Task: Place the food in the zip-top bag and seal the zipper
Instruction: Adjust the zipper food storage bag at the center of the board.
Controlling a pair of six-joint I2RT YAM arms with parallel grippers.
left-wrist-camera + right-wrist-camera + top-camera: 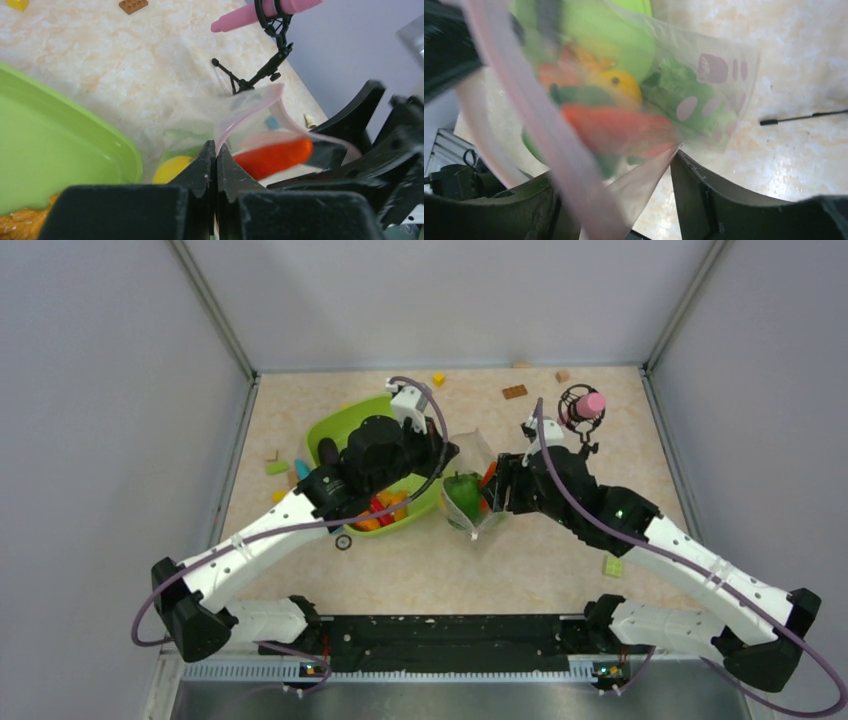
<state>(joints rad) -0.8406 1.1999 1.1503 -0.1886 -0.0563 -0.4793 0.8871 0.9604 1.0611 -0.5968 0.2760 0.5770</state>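
Note:
The clear zip-top bag [472, 495] stands between the two arms, right of the lime-green tray [335, 425]. Through its plastic I see a green pepper [462, 490], a yellow lemon [170, 169] and an orange-red piece [272, 156]. My left gripper [216, 147] is shut on the bag's pinkish zipper [250, 112] at the mouth edge. My right gripper [614, 185] is open, and the blurred zipper [534, 135] and a fold of the bag hang between its fingers [704, 190]. More food [385, 512] lies in the tray under the left arm.
A pink object on a black stand [582, 408] sits at the back right, close to the right arm. Small blocks lie scattered: yellow [438, 379], brown [514, 392], green [612, 566], and a few left of the tray [277, 468]. Grey walls enclose the table.

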